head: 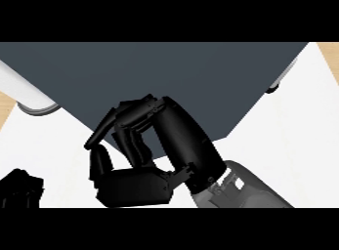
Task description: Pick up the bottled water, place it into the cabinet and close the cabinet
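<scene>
No bottled water shows in the head view. The dark grey cabinet (164,73) fills the upper middle of the view. My right hand (179,141) hovers over the cabinet's near corner. Its fingers (132,119) curl back down toward the thumb (99,163), and nothing shows between them. Part of my left hand (13,188) rests at the lower left edge, away from the cabinet.
A large white round container stands by the cabinet's left side. A whitish object with a black end shows at the cabinet's right edge. The white counter (294,146) spreads to the right and lower left, with wooden floor (338,58) beyond.
</scene>
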`<state>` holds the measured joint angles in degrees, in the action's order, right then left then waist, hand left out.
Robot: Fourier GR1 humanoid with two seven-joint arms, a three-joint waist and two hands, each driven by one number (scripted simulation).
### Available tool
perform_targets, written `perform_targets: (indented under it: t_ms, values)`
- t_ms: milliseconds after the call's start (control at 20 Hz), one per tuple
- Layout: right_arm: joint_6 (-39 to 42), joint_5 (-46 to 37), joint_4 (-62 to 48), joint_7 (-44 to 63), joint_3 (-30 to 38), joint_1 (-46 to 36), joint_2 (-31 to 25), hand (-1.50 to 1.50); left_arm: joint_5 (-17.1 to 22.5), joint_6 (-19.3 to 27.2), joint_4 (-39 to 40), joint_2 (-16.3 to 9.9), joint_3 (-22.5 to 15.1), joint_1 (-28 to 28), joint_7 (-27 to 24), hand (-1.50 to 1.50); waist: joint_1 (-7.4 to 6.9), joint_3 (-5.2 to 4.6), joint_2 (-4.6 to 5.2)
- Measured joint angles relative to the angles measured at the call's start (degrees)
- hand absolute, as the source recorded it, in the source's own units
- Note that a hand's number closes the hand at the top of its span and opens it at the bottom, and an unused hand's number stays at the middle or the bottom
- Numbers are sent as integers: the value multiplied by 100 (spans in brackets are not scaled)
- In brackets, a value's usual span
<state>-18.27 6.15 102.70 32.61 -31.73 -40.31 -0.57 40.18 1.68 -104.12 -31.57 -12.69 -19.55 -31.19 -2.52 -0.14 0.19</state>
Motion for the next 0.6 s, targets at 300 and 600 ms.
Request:
perform_targets:
  t_ms: [300,600]
  values:
    - [692,801,-1620,-786,909,-553,48,150,45,-362,87,-55,210,-212,-111,150,43,5,0]
    - [1754,1225,-2410,-1514,1256,-719,-85,150,78,-419,-34,-66,350,-284,-46,150,12,-11,-168]
